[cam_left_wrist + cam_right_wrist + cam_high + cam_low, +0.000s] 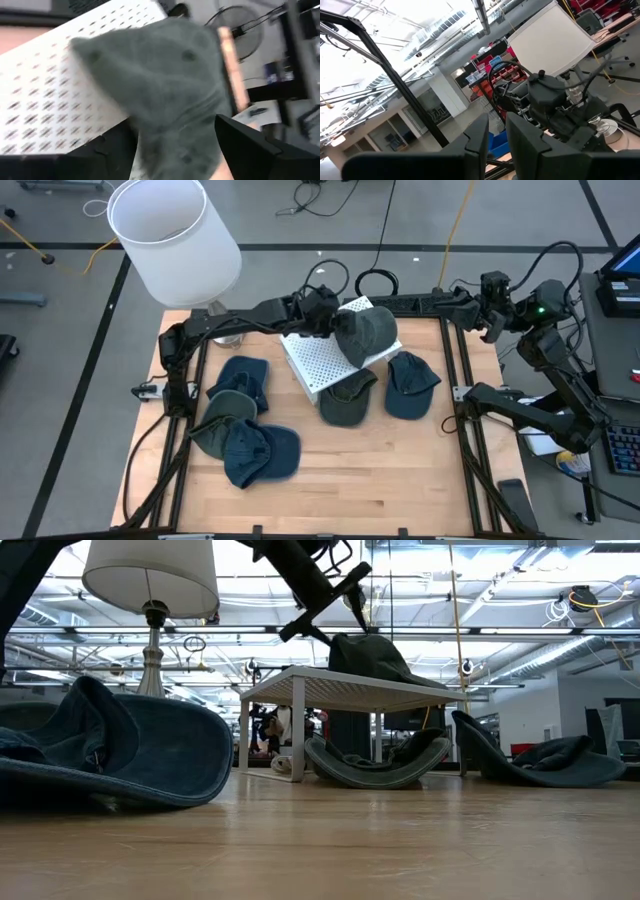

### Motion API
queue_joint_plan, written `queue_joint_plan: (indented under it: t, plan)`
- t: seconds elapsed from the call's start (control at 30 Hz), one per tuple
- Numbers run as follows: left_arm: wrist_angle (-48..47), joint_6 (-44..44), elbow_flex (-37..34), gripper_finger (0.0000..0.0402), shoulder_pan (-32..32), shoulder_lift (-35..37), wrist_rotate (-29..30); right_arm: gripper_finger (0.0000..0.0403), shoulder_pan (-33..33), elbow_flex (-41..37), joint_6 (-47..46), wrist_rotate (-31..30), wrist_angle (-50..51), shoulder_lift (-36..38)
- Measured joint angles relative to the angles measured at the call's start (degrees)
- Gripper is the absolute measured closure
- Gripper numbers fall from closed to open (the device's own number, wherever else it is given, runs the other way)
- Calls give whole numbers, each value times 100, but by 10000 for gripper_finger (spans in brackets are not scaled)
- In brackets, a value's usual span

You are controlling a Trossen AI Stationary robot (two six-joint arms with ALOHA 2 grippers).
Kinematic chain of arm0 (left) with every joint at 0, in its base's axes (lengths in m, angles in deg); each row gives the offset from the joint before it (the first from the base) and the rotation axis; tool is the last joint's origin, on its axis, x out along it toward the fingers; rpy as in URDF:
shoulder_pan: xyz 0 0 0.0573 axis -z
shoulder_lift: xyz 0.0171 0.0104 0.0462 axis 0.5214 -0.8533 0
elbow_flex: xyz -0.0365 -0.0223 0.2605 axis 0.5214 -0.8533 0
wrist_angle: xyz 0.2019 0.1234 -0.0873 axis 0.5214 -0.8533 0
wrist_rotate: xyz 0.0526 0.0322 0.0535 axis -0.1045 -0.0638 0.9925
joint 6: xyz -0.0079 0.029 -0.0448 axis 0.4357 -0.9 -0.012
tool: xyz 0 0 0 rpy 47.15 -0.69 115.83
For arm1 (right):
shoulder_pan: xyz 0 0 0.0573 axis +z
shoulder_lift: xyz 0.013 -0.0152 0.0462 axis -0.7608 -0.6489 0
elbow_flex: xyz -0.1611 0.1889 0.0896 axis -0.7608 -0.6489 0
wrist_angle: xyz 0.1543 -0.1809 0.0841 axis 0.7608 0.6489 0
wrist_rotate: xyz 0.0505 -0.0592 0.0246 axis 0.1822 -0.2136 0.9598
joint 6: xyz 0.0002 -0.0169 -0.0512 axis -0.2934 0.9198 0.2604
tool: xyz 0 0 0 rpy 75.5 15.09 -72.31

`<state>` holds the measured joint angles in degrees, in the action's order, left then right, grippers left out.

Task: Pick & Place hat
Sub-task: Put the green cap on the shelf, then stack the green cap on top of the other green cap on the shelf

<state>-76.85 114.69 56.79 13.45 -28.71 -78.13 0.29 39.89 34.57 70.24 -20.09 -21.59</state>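
Note:
A grey-green hat sits on top of a white perforated stand at the middle of the table's far part. It also shows in the low view and fills the left wrist view. My left gripper reaches over the stand from the left and is part open at this hat. My right gripper is parked at the table's far right corner, shut and holding nothing. My left gripper is not holding the grey-green hat; its two fingers stand apart. In the low view the fingers slant down onto the hat's top from the table's left. The hat's lower part rests on the stand's top.
Several other hats lie on the table: blue ones and a green one at the left, a dark green one under the stand's near edge and a blue one to its right. A white lamp stands at the far left corner.

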Motion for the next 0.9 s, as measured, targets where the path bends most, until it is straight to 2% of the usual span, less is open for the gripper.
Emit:
queue_joint_plan:
  t: [0.47,0.9]
  plan:
    - [-1356,-284,0,166,195,612,69,344,2,2,178,-5,0,-16]
    - [-2892,-818,-6,165,850,1500,135,344,152,0,156,-20,-42,-280]
